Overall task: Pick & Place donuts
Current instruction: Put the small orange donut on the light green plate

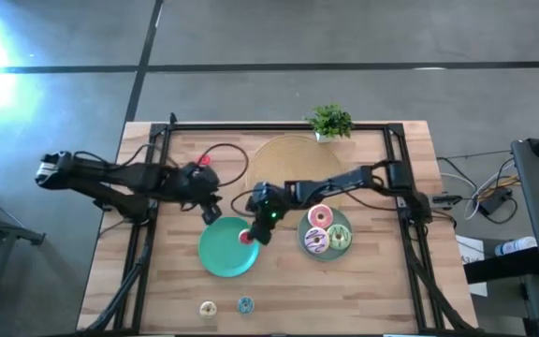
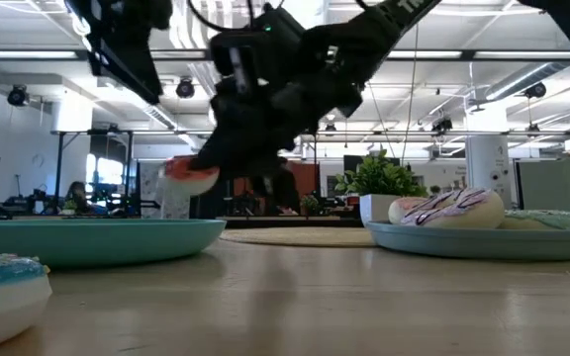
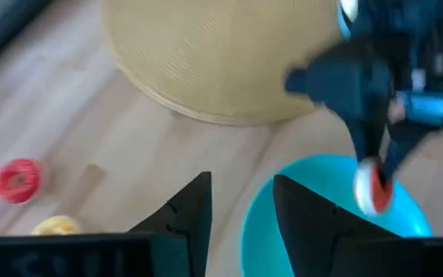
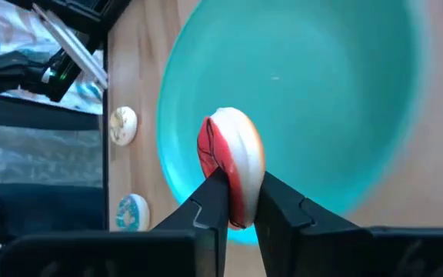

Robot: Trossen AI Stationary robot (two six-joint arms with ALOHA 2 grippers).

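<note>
The right gripper (image 1: 255, 234) hung over the teal plate (image 1: 221, 255), near the plate's two o'clock edge, and its jaws were clenched on a mini red donut (image 4: 231, 165). The donut stood on edge between the two fingers (image 4: 206, 201), pinched at its lower rim, with most of the ring standing clear beyond the fingertips and its pale underside turned to one side. From table level the red donut (image 2: 188, 176) was off the plate, held above the rim. The left gripper (image 3: 241, 201) was moving at about ten o'clock from the teal plate, jaws apart and holding nothing. Beside it on the wood lay another red mini donut (image 3: 17, 179) and a yellow one (image 3: 55, 225). At about three o'clock from the teal plate sat the grey-blue plate (image 1: 342, 250) with the three larger donuts (image 1: 319, 217). Near the table's six o'clock edge were a cream mini (image 1: 208, 308) and a teal mini (image 1: 244, 304), though their icing was hard to make out from above.
</note>
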